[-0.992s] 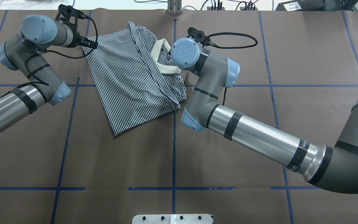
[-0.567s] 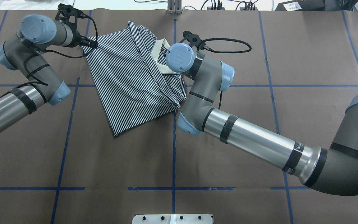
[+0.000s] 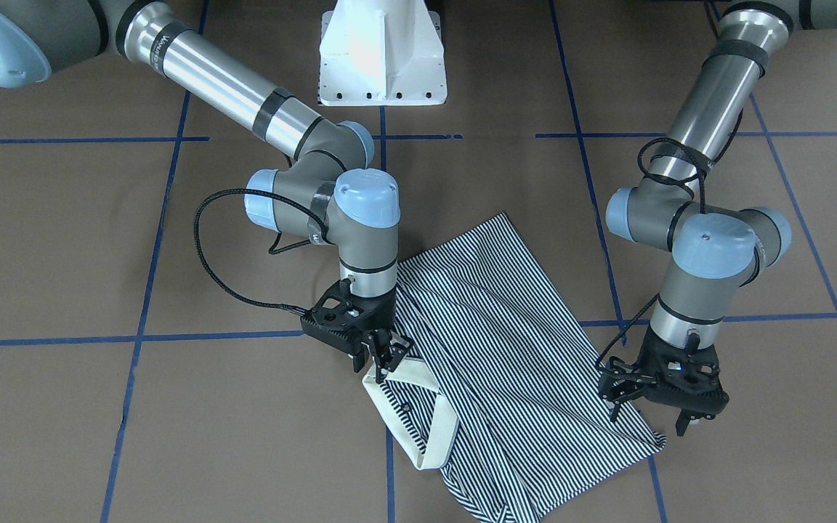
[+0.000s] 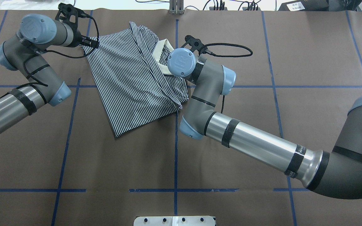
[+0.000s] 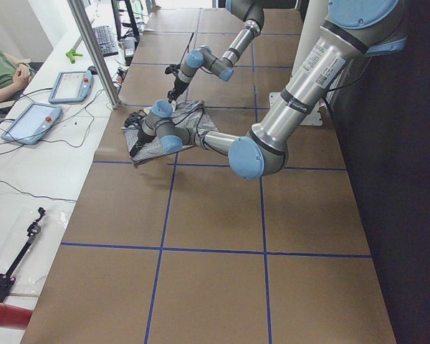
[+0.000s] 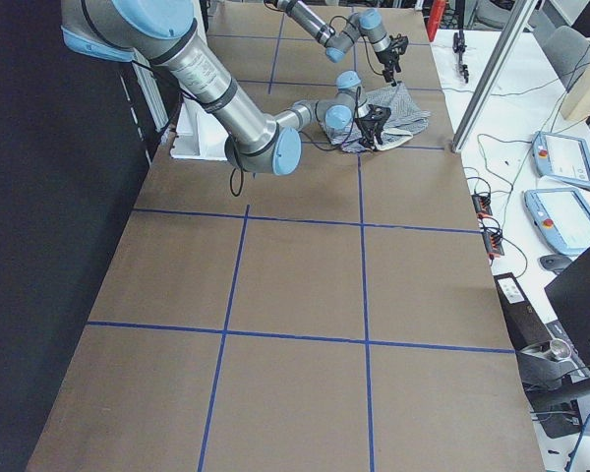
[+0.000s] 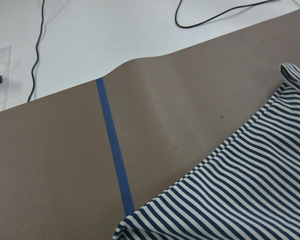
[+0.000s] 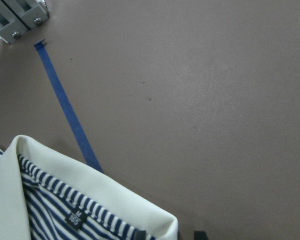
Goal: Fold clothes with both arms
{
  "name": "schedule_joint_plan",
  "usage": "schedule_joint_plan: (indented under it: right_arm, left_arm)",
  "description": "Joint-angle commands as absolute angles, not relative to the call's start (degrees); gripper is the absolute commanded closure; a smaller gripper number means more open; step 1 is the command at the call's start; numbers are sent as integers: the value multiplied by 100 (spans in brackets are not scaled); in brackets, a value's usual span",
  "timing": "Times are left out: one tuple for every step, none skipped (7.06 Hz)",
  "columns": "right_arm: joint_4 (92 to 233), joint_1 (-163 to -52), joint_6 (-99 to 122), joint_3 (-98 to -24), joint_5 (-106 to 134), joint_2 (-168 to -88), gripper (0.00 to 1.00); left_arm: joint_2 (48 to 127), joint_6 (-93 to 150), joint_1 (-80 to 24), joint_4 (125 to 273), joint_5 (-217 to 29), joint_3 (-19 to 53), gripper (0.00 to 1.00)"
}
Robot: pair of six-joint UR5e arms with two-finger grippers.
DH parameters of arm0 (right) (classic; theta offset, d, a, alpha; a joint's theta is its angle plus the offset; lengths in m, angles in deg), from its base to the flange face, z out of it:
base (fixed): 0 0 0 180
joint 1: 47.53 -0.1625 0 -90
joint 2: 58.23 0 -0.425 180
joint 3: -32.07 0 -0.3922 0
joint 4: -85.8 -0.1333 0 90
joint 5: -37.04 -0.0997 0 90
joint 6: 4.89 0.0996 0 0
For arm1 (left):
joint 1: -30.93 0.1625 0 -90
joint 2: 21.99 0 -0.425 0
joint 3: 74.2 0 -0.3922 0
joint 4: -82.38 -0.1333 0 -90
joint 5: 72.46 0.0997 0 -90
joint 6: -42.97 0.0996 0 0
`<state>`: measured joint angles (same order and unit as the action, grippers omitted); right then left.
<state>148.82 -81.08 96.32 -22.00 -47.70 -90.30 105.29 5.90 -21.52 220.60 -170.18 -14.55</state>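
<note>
Part-folded striped polo shirt [image 4: 130,81] lay at eleven o'clock on the table [image 4: 262,141]. The left gripper [image 3: 647,418] hovered at its corner, fingers apart. The right gripper [image 3: 383,363] was at the collar [image 3: 442,428], grip unclear. Seemingly the grasping step; the right gripper must pinch cloth next.

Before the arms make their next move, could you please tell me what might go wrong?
The right gripper sits at the cream collar; it might pinch only that flap. The open left gripper hangs at the shirt corner and could miss it. Its bunched folds may crease.
</note>
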Motion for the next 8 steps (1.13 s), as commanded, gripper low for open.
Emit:
schedule_joint_plan:
  right_arm:
    - [14908, -8101, 9636, -2190, -4777, -9031, 100]
    - [14935, -8101, 9601, -2224, -4777, -9031, 100]
    - [14935, -8119, 9601, -2329, -4777, -9048, 100]
    - [14987, -8119, 9610, -2826, -4812, -9396, 100]
    - [15197, -8119, 9610, -3701, -4830, -9992, 100]
    - [15460, -8084, 9619, -4493, -4795, -10572, 100]
    - [15480, -7875, 9653, -5067, -4621, -11108, 100]
    - [15480, -7664, 9636, -5455, -4323, -11462, 100]
  left_arm:
    - [10528, 588, -2145, 22054, -17011, -1443, 0]
    - [10537, 588, -2145, 22054, -17020, -1443, 0]
    - [10537, 588, -2136, 22054, -17020, -1426, 0]
    - [10537, 580, -2136, 22054, -17020, -1382, 0]
    - [10537, 579, -2128, 22054, -17020, -1355, 0]
    - [10537, 579, -2119, 22054, -17020, -1320, 0]
    - [10537, 579, -2101, 22054, -17020, -1276, 0]
    - [10537, 579, -2092, 22054, -17020, -1267, 0]
